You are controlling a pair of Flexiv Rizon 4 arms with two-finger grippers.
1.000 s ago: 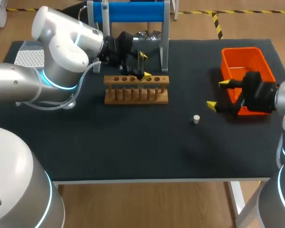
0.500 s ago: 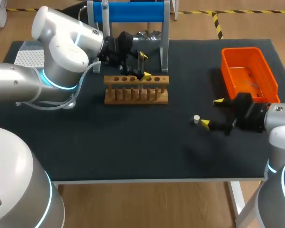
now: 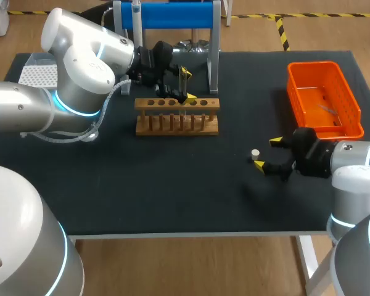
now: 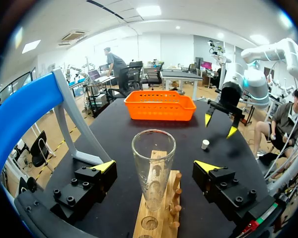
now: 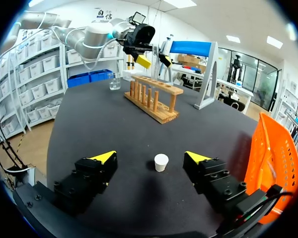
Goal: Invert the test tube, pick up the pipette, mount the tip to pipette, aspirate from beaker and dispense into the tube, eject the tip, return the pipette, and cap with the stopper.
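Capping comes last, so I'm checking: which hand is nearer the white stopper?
Right. The right hand is open at the stopper, which sits just ahead, between its fingers. The left hand is far off, over the wooden rack.

I see my black-topped table (image 3: 172,191) carrying a wooden test tube rack with a row of holes (image 3: 177,117) at the back middle, with a grey-legged stand with a blue top bar (image 3: 166,15) just behind it. An orange plastic mesh basket (image 3: 312,64) sits at the right rear. A small white stopper (image 3: 255,154) stands alone on bare top, between rack and basket. A white perforated tip box (image 3: 37,73) occupies the far left corner, and a clear glass beaker (image 5: 115,82) stands near the rack.
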